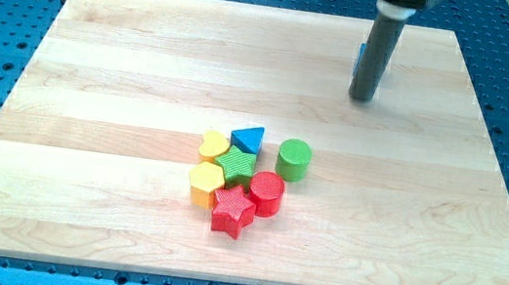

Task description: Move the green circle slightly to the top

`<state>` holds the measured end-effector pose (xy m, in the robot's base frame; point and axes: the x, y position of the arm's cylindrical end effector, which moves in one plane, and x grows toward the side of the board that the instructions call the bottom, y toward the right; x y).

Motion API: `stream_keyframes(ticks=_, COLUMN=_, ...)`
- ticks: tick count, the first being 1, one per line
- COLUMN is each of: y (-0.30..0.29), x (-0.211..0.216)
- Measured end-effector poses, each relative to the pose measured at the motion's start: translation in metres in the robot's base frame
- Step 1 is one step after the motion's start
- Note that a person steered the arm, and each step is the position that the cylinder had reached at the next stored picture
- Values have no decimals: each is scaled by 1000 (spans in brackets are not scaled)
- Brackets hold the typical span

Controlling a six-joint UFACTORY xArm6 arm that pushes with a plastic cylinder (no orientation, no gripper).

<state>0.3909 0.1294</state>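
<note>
My tip [362, 99] is seen resting on the wooden board [94, 92] toward the view's top right; as a bare rod, nothing is held by it. A blue block [359, 56] is partly hidden just behind it. The green circle [294, 160] is found well below and left of my tip, at the right edge of a cluster: blue triangle [249, 139], yellow heart [213, 144], green star [236, 166], yellow hexagon [205, 183], red circle [265, 193], red star [233, 210].

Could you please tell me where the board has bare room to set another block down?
Bare wood spans the view's left of the yellow heart, the bottom below the red star, and the right beyond the green circle. The middle is crowded. My tip stands at upper right, beside a blue block.
</note>
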Motion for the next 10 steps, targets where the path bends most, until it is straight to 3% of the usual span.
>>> stream_keyframes(ticks=1, y=21, x=117)
stream_keyframes(ticks=2, y=-13, x=164)
stream_keyframes(ticks=3, y=-74, x=140)
stream_keyframes(ticks=4, y=-92, x=105)
stream_keyframes(ticks=5, y=-92, x=110)
stream_keyframes(ticks=7, y=-106, x=1)
stream_keyframes(ticks=8, y=-106, x=3)
stream_keyframes(ticks=9, y=-102, x=37)
stream_keyframes(ticks=10, y=-78, x=13)
